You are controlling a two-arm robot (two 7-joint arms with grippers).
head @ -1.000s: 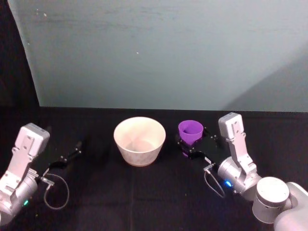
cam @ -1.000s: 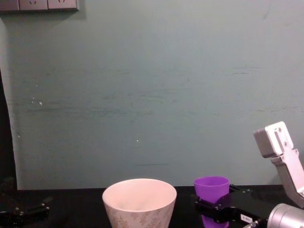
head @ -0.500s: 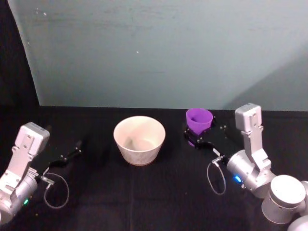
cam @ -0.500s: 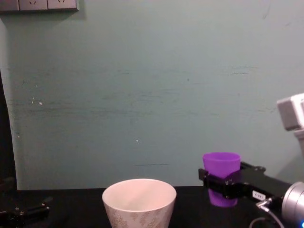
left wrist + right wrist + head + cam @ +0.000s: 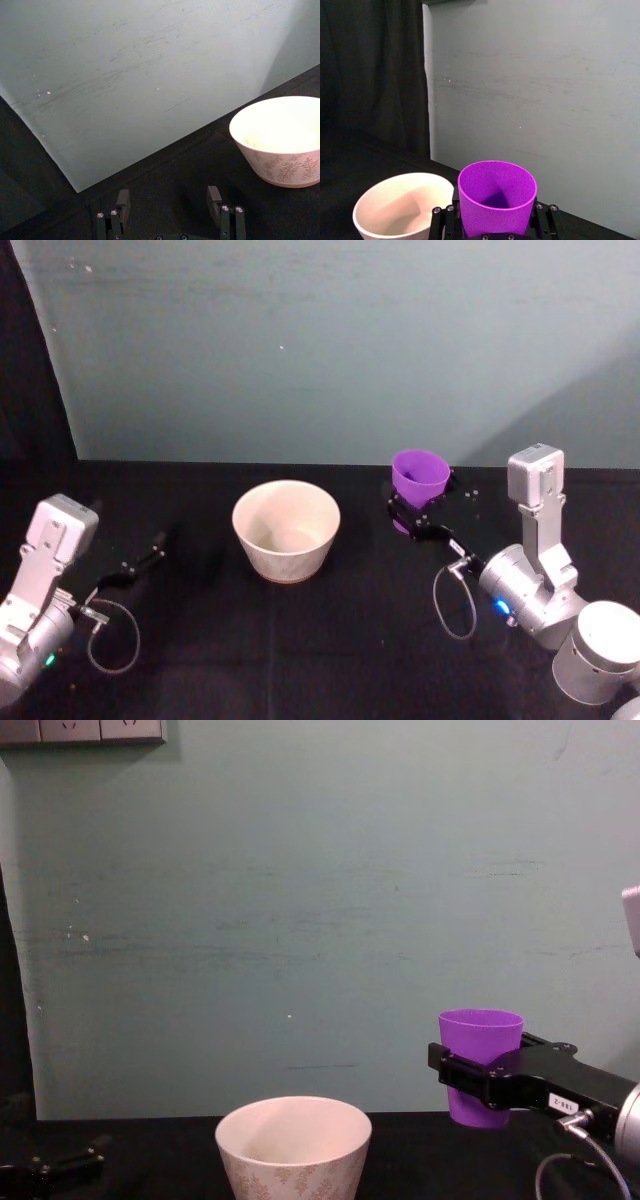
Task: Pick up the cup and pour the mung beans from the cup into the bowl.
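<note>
Head view: you have two arms flanking one bowl on the black table. To the bowl's right, your right gripper is clamped on the single purple cup, one finger pressed to each side of its lower body. Chest view shows that cup upright, its mouth higher than the bowl's rim and beside the bowl, not over it. To the bowl's left, your left gripper sits low, its two fingers spread apart around nothing. What the cup holds cannot be made out.
</note>
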